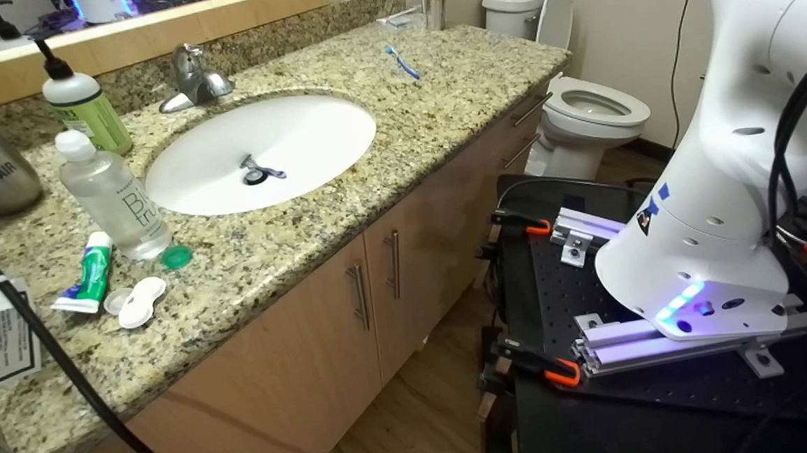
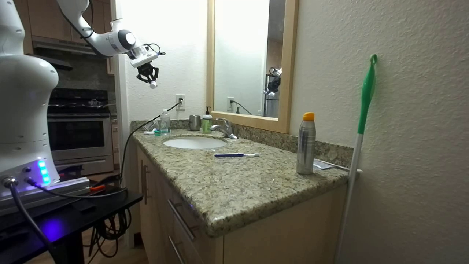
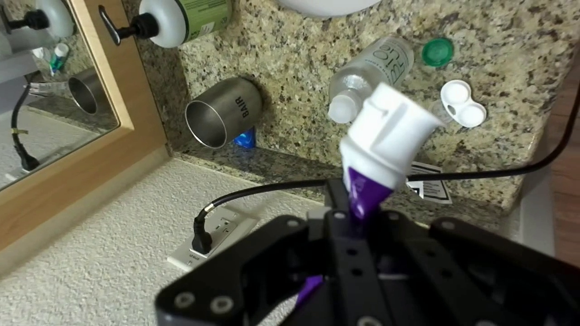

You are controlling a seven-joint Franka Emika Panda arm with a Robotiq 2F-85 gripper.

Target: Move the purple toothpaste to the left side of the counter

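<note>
- The tabletop (image 1: 257, 239): its end at the left of the frame, in an exterior view, seems the goal; the likely step is lowering there and letting go.
- The sink (image 1: 328, 136): above and left of centre, in an exterior view; stay clear of its slope.
- The cable (image 3: 489, 174): sweeps from lower left to the right edge of the wrist view; avoid snagging it.
- The claw (image 2: 150, 79): upper left of the frame, in an exterior view, well above the tabletop, clamped on the toothpaste (image 3: 385, 147); part it only after touchdown.
- The bottle (image 3: 371, 68): upper right of the wrist view; probably topples easily, so give it room.
- The mug (image 3: 244, 102): left of centre there; the stretch of tabletop between it and the bottle could suit.
- The toothpaste: right of centre there, tilted, white end foremost; level it before contact.
</note>
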